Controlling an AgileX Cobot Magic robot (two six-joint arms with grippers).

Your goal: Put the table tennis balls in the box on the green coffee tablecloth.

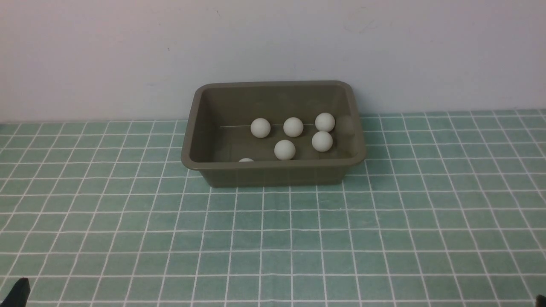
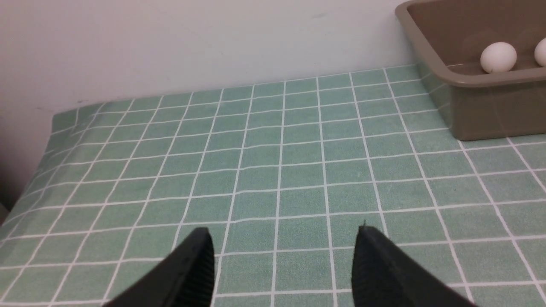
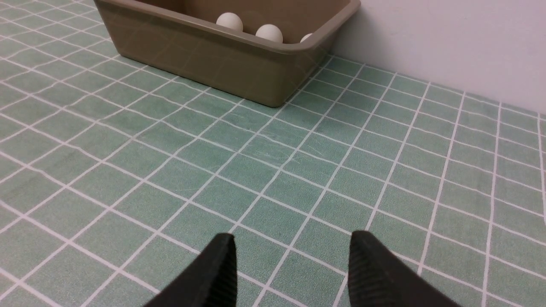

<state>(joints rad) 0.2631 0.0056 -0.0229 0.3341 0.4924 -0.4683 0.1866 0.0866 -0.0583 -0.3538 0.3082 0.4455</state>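
Note:
The olive-brown box (image 1: 273,175) stands at the back of the green coffee tablecloth (image 1: 273,243), close to the wall. Several white table tennis balls (image 1: 293,127) lie inside it, one half hidden behind the front wall (image 1: 246,160). In the left wrist view the box (image 2: 482,106) shows a ball (image 2: 498,57); in the right wrist view the box (image 3: 204,55) shows balls (image 3: 269,33) over its rim. My left gripper (image 2: 283,247) and right gripper (image 3: 292,251) both hover over bare cloth, far from the box, jaws apart and holding nothing. Only black tips (image 1: 17,292) show in the front view.
A pale wall (image 1: 273,42) rises directly behind the box. The cloth's left edge (image 2: 47,128) drops off beside the wall in the left wrist view. No balls lie on the cloth in any view.

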